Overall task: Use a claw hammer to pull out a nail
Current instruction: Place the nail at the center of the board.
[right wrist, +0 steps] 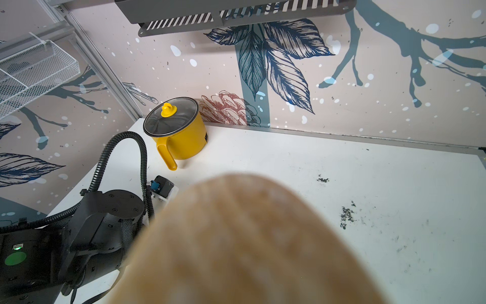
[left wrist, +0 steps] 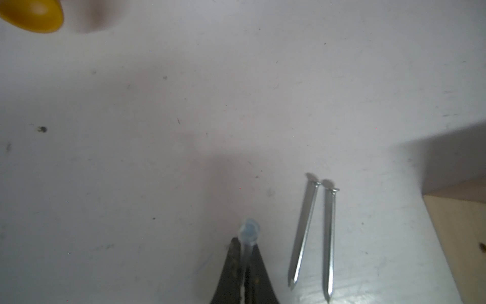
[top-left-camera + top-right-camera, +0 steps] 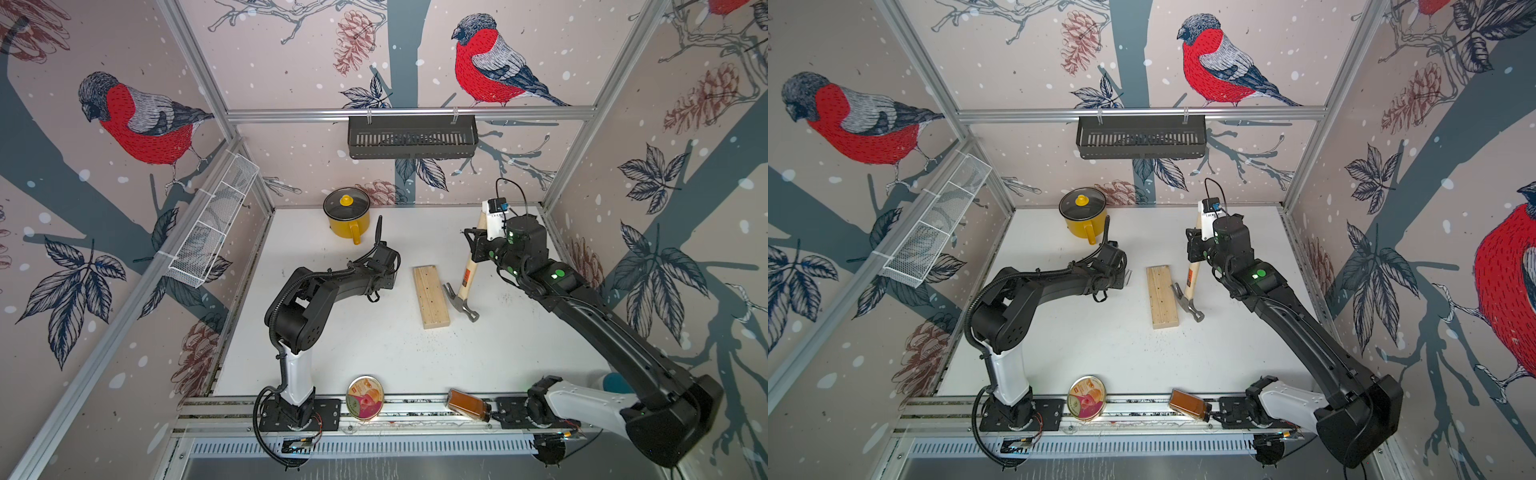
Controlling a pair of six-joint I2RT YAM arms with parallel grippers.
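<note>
The claw hammer (image 3: 468, 274) stands tilted, its grey head (image 3: 1187, 302) down by the right edge of a pale wooden block (image 3: 431, 296). My right gripper (image 3: 478, 246) is shut on the upper part of its wooden handle. The handle's blurred butt (image 1: 244, 244) fills the right wrist view and hides the fingers. My left gripper (image 2: 245, 243), left of the block and low over the table, is shut on a nail (image 2: 249, 231) whose head sticks out past the fingertips. Two more nails (image 2: 305, 231) lie side by side on the table beside it.
A yellow lidded pot (image 3: 347, 218) stands at the back of the table. A round tin (image 3: 365, 397) and an amber bottle (image 3: 467, 405) lie on the front rail. A black basket (image 3: 411, 137) hangs on the back wall, a white wire basket (image 3: 212, 224) on the left wall.
</note>
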